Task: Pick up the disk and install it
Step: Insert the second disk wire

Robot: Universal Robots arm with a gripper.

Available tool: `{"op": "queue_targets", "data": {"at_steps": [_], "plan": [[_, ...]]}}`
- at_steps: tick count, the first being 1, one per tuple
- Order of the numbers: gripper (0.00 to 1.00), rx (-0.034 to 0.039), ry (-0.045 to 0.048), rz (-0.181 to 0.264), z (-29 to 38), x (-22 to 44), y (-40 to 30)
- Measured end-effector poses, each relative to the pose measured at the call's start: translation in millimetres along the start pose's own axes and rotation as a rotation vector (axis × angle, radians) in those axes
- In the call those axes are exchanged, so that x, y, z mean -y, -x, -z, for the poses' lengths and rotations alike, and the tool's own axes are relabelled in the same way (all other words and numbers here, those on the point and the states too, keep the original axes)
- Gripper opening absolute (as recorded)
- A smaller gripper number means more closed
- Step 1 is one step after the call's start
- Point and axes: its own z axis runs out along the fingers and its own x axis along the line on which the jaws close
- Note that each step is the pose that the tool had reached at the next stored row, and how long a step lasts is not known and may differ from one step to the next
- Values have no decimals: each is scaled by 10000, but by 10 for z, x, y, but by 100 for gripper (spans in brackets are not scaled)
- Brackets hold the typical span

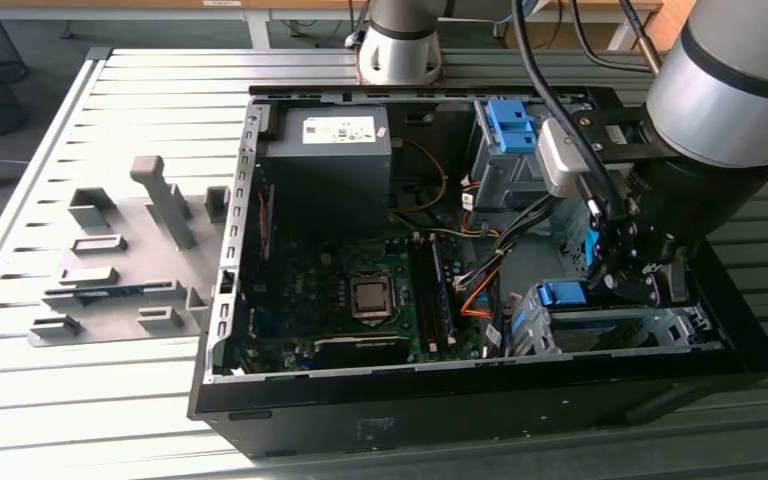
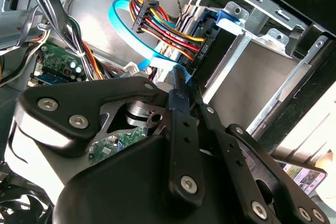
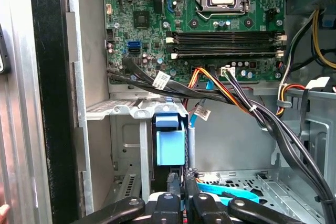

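I have the gripper (image 3: 181,182) down inside the computer case (image 1: 491,395), its narrow fingers (image 3: 171,182) pinched on what looks like the disk (image 3: 170,148); the contact itself is hidden, so I hedge there. The disk stands edge-on just ahead of the fingertips, its blue handle toward me, part-way into the drive cage (image 3: 128,109). The cable bundle (image 3: 220,95) crosses beyond it, over the motherboard (image 3: 210,24).

**Materials and finishes, open computer case**

Case (image 1: 491,395): matt black outer shell, bare dull-grey sheet metal inside. Drive cage (image 3: 131,111): stamped metal, satin. Disk (image 3: 170,148) handle: smooth blue plastic. Gripper (image 3: 181,184) links: matt black metal with bright screws. Motherboard (image 3: 210,30): green board. Table (image 1: 77,400), 9 o'clock of the case: ribbed grey metal.
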Motion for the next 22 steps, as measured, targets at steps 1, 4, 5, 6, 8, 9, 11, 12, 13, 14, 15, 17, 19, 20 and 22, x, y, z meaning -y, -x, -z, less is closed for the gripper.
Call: {"op": "queue_targets", "data": {"at_steps": [1, 4, 5, 6, 8, 9, 11, 12, 13, 14, 15, 17, 19, 20, 22], "plan": [[16, 1, 0, 0, -1, 0, 0], [17, 1, 0, 0, -1, 0, -1], [17, 2, 0, 0, 5, 0, -1], [24, 4, 0, -1, 17, 2, 0], [24, 3, 0, -1, 69, 7, 2], [24, 4, -1, 0, 98, 10, 3], [24, 3, 0, 0, 156, 15, 4], [24, 3, 0, -1, 181, 18, 5], [24, 2, 0, 0, 192, 19, 6], [22, 5, 0, 0, 191, 19, 6], [22, 6, 0, 0, 191, 19, 6], [11, 4, 0, 0, 193, 19, 6], [11, 3, 0, 0, 194, 19, 6], [11, 4, 0, 0, 195, 19, 6], [11, 3, 0, 0, 196, 20, 6]]}}
